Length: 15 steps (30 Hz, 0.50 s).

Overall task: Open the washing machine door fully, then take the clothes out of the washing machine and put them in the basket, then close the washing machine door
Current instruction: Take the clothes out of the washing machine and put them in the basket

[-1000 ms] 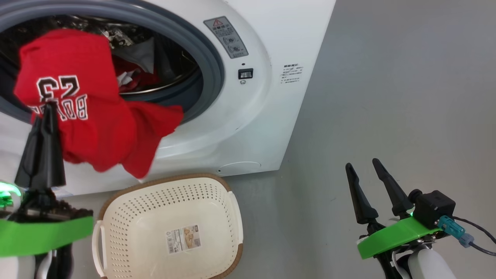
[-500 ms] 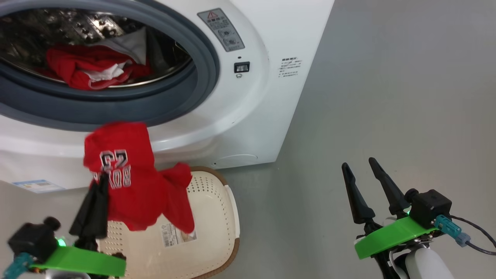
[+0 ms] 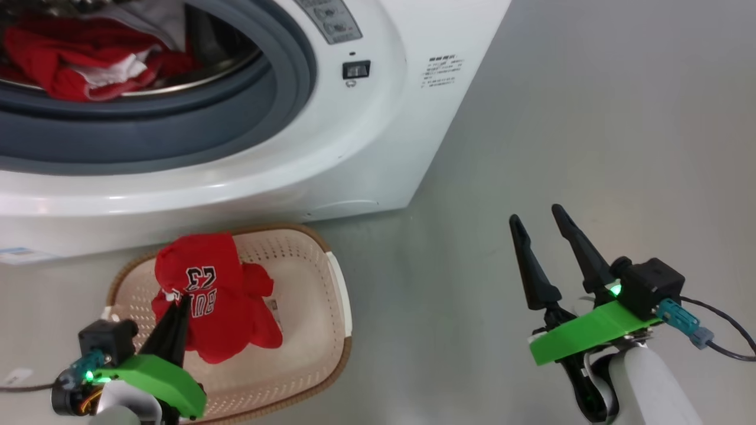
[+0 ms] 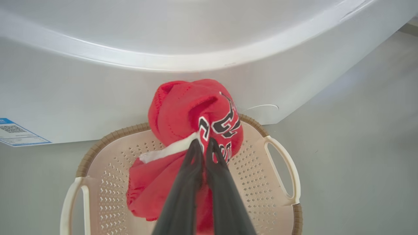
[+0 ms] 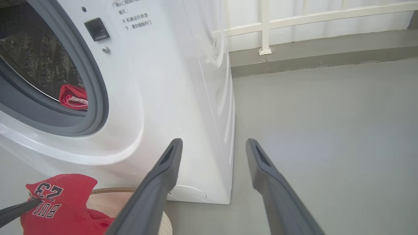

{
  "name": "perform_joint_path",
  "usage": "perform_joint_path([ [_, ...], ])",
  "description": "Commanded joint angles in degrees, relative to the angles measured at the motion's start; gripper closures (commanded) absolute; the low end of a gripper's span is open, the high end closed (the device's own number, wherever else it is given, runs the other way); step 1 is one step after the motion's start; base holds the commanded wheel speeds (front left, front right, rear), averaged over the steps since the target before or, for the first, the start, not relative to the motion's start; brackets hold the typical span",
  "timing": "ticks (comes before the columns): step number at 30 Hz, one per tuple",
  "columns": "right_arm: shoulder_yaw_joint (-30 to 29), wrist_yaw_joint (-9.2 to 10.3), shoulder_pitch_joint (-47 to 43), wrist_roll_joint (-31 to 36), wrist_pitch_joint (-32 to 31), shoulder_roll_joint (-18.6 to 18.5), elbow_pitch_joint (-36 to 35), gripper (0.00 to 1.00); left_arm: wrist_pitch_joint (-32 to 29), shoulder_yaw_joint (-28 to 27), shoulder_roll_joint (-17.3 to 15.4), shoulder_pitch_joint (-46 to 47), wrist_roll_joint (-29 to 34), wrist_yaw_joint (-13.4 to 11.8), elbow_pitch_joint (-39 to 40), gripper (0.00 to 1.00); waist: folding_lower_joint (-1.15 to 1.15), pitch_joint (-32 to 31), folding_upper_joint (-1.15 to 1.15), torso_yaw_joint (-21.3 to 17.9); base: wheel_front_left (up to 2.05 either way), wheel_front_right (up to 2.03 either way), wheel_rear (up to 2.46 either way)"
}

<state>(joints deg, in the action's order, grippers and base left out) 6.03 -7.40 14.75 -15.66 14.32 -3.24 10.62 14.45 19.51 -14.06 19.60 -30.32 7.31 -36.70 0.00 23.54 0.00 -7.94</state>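
My left gripper [image 3: 177, 302] [image 4: 204, 143] is shut on the red "BULL 23" jersey [image 3: 215, 304] [image 4: 192, 130] [image 5: 58, 205], which hangs over the cream basket [image 3: 331, 307] [image 4: 281, 163] on the floor before the washing machine [image 3: 354, 147] [image 5: 169, 98]. Its lower folds hang above the basket. More red clothes [image 3: 65, 53] [image 5: 73, 97] with white trim lie in the steel drum behind the grey gasket [image 3: 177, 127]. My right gripper [image 3: 536, 215] [image 5: 214, 145] is open and empty over the floor to the right. The door is out of view.
Bare grey floor [image 3: 590, 118] stretches right of the machine. A white railing [image 5: 264, 29] and a low kerb stand beyond it. A blue label [image 4: 16, 132] sits low on the machine's front. A cable trails from my right wrist [image 3: 720, 336].
My left gripper has carried the jersey from the drum opening down towards the basket. The head camera has tilted downward. The right gripper has kept its pose.
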Motion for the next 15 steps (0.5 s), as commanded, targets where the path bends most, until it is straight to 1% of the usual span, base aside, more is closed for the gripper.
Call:
perform_joint_path([
  [1,1.8,-0.09,0.9,-0.2,0.7,0.3,-1.6,0.00,0.5,-1.0,-1.8,2.1,-0.7,0.2,-0.6,1.00,0.00,2.8,0.00,-1.3,0.00,0.00,0.00],
  [6,2.8,-0.09,2.2,-1.1,0.7,0.3,-2.1,0.00,0.5,3.7,-2.2,6.8,-3.0,0.2,-7.9,1.00,0.00,6.8,0.00,-2.3,0.00,0.00,0.00],
  [15,3.6,-0.09,4.6,-1.9,0.7,0.4,-3.0,0.00,0.5,11.8,-3.6,13.9,-8.4,0.2,-16.2,1.00,0.00,13.8,0.00,-2.8,0.00,0.00,0.00],
])
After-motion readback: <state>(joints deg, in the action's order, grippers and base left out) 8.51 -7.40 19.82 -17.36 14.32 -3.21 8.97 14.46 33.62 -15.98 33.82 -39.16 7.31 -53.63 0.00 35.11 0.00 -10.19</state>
